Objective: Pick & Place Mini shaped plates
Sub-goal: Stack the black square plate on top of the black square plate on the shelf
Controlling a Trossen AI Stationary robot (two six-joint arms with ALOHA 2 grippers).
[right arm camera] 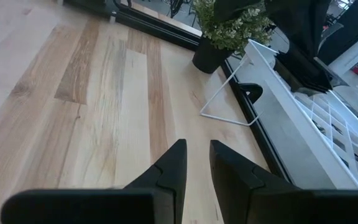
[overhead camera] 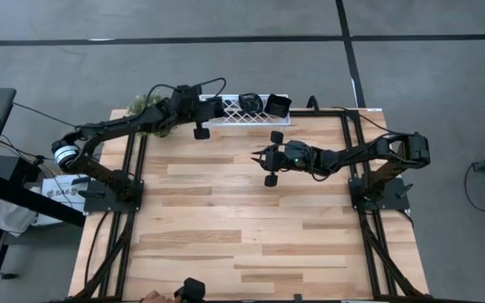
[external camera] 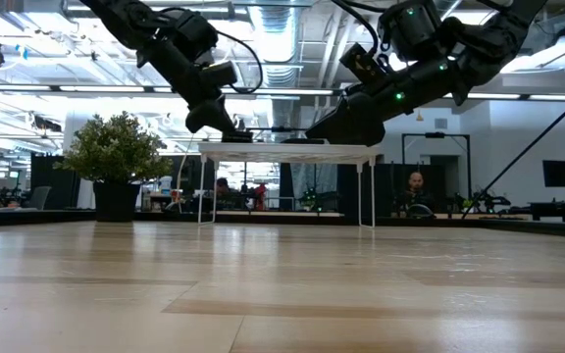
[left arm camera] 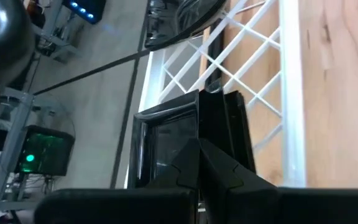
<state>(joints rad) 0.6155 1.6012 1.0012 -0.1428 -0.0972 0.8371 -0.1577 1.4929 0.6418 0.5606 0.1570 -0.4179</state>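
The pale wooden plank table [overhead camera: 251, 219] carries, at its far edge, a white wire lattice rack [overhead camera: 242, 118] raised on thin legs, probably so that the dishes can be set on a level above the boards. Beside the rack stands a small green potted plant [right arm camera: 229, 28]. Three glossy black mini shaped plates are visible on the rack: a square-rimmed plate [left arm camera: 166, 140] under the left arm, a rounded one [overhead camera: 249, 103] and a square one [overhead camera: 277, 106] further along. The left gripper [left arm camera: 199, 155] is over the rack's left end, its fingers clenched on the near rim of the square-rimmed plate, apparently setting it down. The right gripper [right arm camera: 196, 163] hovers above bare table near the rack's right end, its fingers slightly parted and holding nothing, seemingly waiting. Only the left wrist view shows the grip on the rim; the low and right wrist views show the rack's height, and only the low view shows people seated in the room beyond.
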